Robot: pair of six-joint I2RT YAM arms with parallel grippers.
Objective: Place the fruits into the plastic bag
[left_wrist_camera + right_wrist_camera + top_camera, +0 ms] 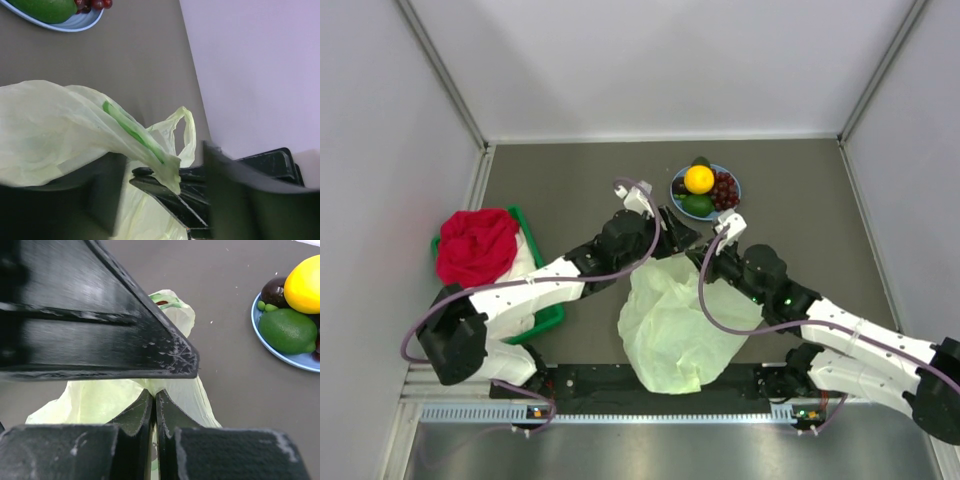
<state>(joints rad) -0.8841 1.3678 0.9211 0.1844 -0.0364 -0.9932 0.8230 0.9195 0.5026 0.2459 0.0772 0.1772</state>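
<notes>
The pale yellow-green plastic bag (675,325) hangs by its rim above the table between my arms. My right gripper (153,397) is shut on its upper rim; from above the right gripper (713,262) is at the bag's top right. My left gripper (157,152) is open, with a folded rim of the bag (75,130) between its fingers; from above the left gripper (672,240) is at the bag's top left. The round blue plate (732,206) behind holds the citrus (699,179), grape bunch (723,189), green avocado-like fruit (697,205) and small dark fruit (679,186).
A red cloth (477,245) and a white cloth (525,262) lie in a green tray (545,320) at the left. Grey walls close in the table on three sides. One loop handle (186,131) of the bag stands free.
</notes>
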